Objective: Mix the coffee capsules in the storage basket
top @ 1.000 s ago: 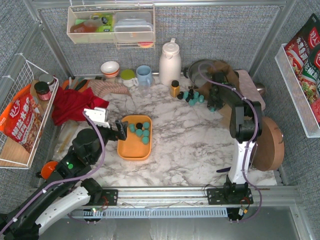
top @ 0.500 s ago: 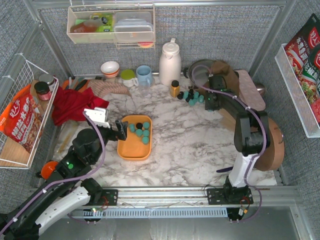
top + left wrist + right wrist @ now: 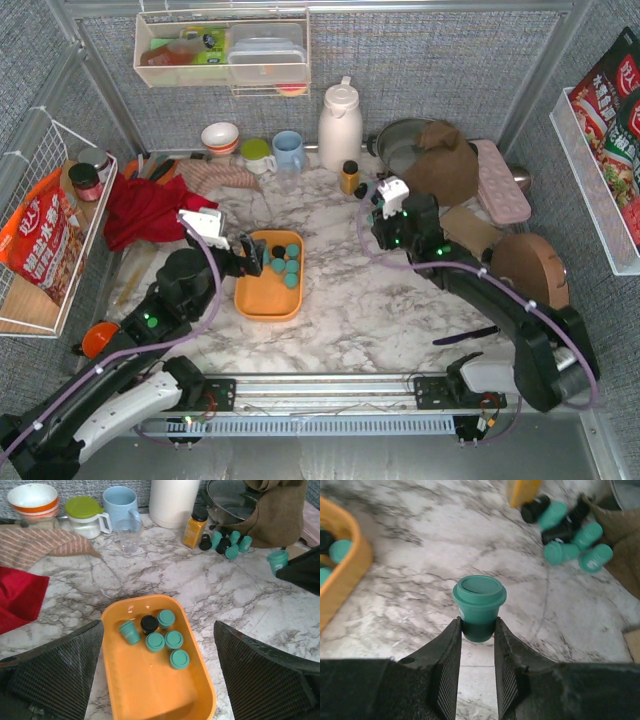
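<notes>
Right pincer (image 3: 477,625): closed on one teal capsule (image 3: 479,600), fingers clamped on its lower body from both sides. Capsule upright, wide rim up. It sits over bare marble surface (image 3: 420,540), right of the basket (image 3: 340,575) and on the near side of the loose pods (image 3: 567,530). It is well clear of the surface.

Loose pods: teal and black, lying on their sides in a tight cluster at the far side, just beside the amber bottle (image 3: 196,527) and against the brown cloth (image 3: 280,510) draped over the pan (image 3: 230,497).

Left pincer (image 3: 160,667): wide open, gripping nothing. Its two fingers (image 3: 60,665) stand either side of the basket's near half, apart from the walls as far as can be seen. In the top view it sits at the basket's left far corner (image 3: 250,255).

Basket: orange, on the surface left of centre (image 3: 265,300). Pods in it (image 3: 160,637): five teal, one black, bunched in the far half and touching one another. One teal pod is tipped over at the left; the rest stand. Near half bare.

Beyond, along the far wall: white jug (image 3: 340,125), blue mug (image 3: 288,150), green-lidded cup (image 3: 256,152), striped bowl (image 3: 220,137). Red cloth (image 3: 145,210) at the far left.
</notes>
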`<state>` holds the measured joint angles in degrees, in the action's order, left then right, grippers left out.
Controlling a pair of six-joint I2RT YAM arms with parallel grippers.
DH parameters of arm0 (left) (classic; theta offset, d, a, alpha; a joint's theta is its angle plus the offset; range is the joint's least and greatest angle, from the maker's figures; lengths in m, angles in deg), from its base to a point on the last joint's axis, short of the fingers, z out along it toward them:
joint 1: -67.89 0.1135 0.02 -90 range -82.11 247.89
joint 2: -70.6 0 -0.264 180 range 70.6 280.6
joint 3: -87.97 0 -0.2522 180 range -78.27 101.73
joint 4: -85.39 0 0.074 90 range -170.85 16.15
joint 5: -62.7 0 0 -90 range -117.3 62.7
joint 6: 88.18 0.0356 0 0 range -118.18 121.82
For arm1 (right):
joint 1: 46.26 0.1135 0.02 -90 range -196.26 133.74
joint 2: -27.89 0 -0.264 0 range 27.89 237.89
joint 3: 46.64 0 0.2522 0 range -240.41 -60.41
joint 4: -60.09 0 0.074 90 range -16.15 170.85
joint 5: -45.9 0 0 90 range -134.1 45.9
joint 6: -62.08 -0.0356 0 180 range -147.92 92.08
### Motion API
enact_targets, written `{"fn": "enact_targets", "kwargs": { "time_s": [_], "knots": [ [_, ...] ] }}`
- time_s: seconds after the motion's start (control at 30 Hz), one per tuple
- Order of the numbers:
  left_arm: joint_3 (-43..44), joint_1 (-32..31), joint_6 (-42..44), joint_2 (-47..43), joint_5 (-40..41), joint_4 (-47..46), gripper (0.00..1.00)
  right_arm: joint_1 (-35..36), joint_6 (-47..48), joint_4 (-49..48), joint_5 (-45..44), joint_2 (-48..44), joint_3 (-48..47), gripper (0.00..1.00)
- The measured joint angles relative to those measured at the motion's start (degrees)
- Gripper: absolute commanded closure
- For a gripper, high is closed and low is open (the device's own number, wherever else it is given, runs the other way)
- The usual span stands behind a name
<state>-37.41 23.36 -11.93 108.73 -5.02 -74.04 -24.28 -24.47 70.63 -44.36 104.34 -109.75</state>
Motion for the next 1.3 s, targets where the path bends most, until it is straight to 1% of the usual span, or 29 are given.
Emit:
{"fn": "enact_targets", "kwargs": {
  "time_s": [0.17,0.3,0.43,0.53,0.83,1.03,1.3],
  "knots": [
    [1.5,0.0,-2.8,5.5,-3.3,-1.9,0.05,2.9,2.2,-12.3,7.8,-9.4,11.5,0.74],
    [4.8,-0.1,-5.1,12.2,-8.2,-3.2,0.08,4.4,4.4,-20.9,13.1,-14.4,19.9,0.74],
    [8.0,-1.1,-7.6,18.5,-12.5,-4.6,0.09,5.2,5.6,-27.1,16.7,-17.3,24.0,0.75],
    [10.2,-3.1,-8.9,22.6,-15.3,-5.4,0.09,5.9,5.9,-30.7,18.3,-19.1,25.4,0.74],
    [14.9,-7.6,-12.6,30.9,-19.9,-7.4,0.15,7.5,6.4,-34.6,20.2,-23.3,28.3,0.75],
    [16.9,-8.7,-14.5,34.9,-22.3,-8.4,0.17,7.9,7.0,-34.6,20.8,-24.1,28.3,0.75],
    [19.6,-9.5,-15.0,39.1,-23.8,-8.4,0.23,8.2,7.8,-33.0,21.5,-25.8,28.0,0.75]
  ]
}}
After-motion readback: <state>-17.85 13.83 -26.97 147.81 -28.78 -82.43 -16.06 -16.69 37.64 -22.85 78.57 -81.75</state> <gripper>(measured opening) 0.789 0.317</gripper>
